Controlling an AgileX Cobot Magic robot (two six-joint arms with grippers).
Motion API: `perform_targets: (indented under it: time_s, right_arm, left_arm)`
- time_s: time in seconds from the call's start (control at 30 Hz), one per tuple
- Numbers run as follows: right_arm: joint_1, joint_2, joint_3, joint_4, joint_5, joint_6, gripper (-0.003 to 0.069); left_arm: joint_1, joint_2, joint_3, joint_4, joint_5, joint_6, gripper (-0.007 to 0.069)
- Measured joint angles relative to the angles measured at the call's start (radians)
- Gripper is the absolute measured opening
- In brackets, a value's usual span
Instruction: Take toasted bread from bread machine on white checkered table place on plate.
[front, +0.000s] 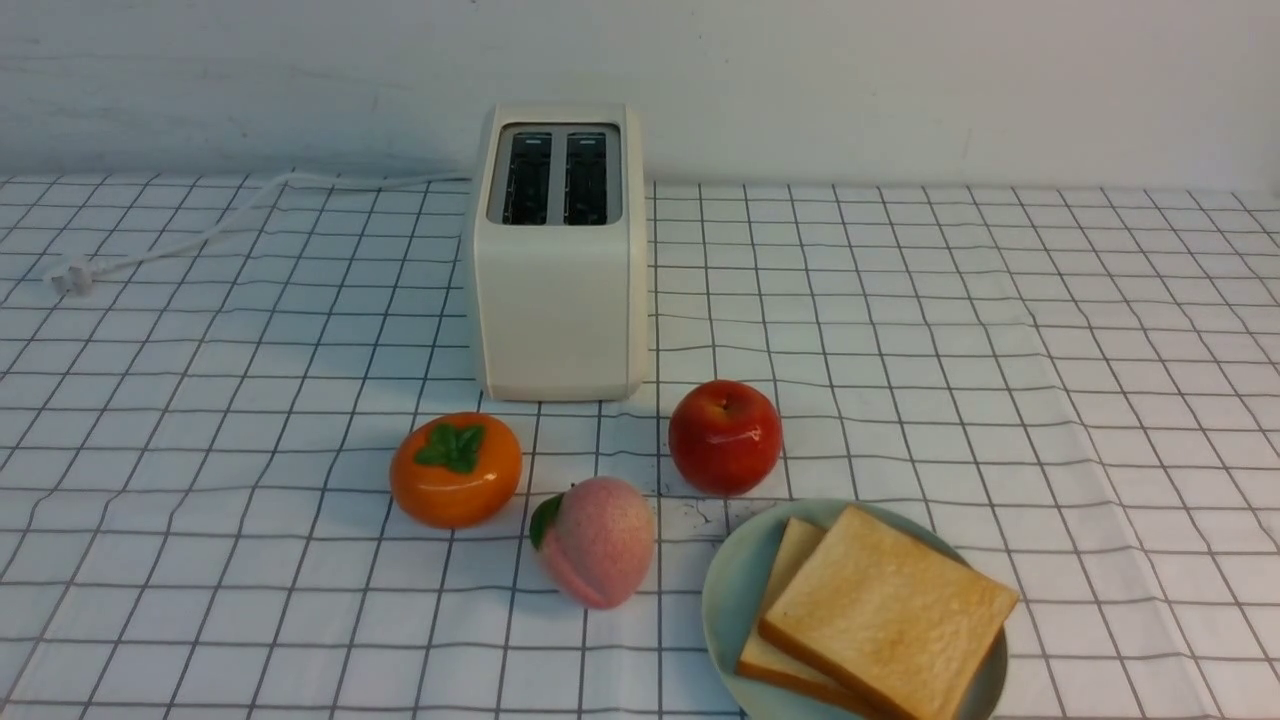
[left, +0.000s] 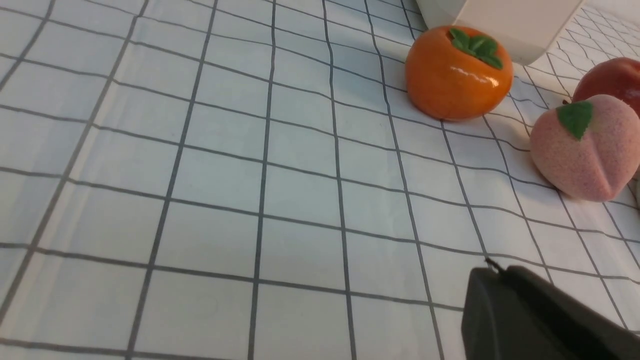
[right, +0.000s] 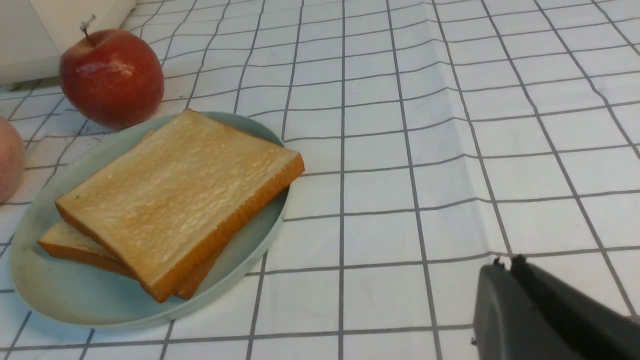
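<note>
- On the plate, off to one side of the right claw, both slices of toasted bread lie stacked.
- The bread machine has bare slots, so the job looks done.
- Both claws are pinched tight, holding nothing; the left claw hangs near the persimmon.
- Next, they just need to rest.

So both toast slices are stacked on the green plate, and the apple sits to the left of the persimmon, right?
Not quite. The front view shows the apple to the right of the persimmon. Both toast slices are indeed stacked on the green plate.
</note>
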Motion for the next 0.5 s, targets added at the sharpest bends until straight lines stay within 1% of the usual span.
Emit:
perform_targets:
  time_s: [0.5]
  right_arm:
    - [0.0, 0.0, 0.0, 0.0, 0.0, 0.0, 0.0032]
  left_arm:
    - [0.0, 0.0, 0.0, 0.0, 0.0, 0.0, -0.001]
